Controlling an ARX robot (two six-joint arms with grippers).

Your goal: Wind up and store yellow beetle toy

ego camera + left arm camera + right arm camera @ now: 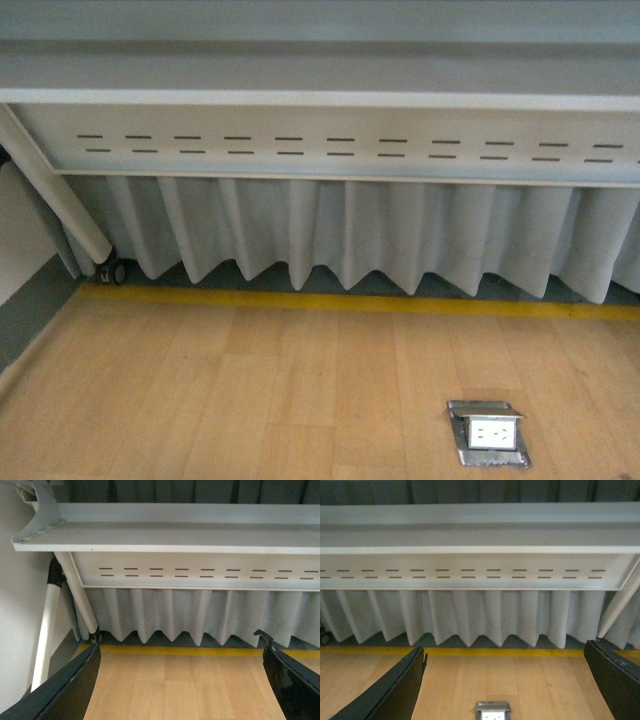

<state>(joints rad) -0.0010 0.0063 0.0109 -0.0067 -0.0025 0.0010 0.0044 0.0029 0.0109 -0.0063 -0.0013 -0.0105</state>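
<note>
Two glossy black pairs of fingers gape wide above pale wood-plank floor, holding nothing.

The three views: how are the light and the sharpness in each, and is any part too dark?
Front view: soft, even light, slightly blurred; the floor socket shows mild glare. Left wrist view: the wall looks washed out, while the left end effector fingers are nearly black, without detail. Right wrist view: the curtain is evenly lit, and the right end effector fingers are dark too.
</note>
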